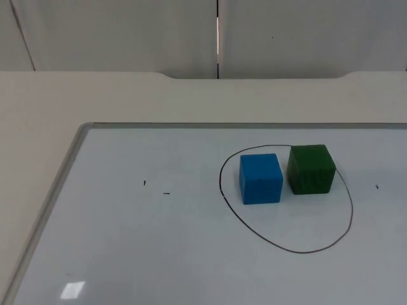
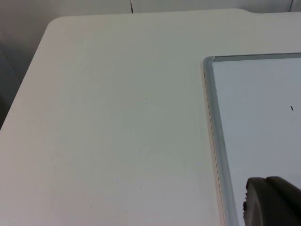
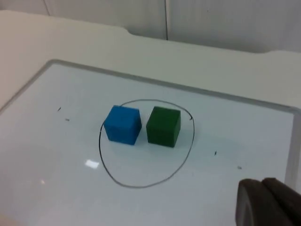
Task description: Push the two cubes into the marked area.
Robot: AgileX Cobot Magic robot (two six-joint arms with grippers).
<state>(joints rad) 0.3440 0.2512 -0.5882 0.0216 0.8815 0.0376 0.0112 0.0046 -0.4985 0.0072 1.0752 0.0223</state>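
Both cubes inside the drawn loop (image 1: pixel 287 248) on the whiteboard (image 1: pixel 127 241).
Blue cube (image 1: pixel 261 178) just beside green cube (image 1: pixel 311 168) — narrow gap between; left gripper (image 2: pixel 270 202) over whiteboard's edge, right gripper (image 3: pixel 265 203) well apart from cubes — finger state impossible to tell.

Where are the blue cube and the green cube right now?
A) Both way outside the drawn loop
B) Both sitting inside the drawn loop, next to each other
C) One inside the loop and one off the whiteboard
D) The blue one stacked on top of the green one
B: the blue cube and the green cube sit side by side on the whiteboard, both within the black drawn loop, near its far edge.
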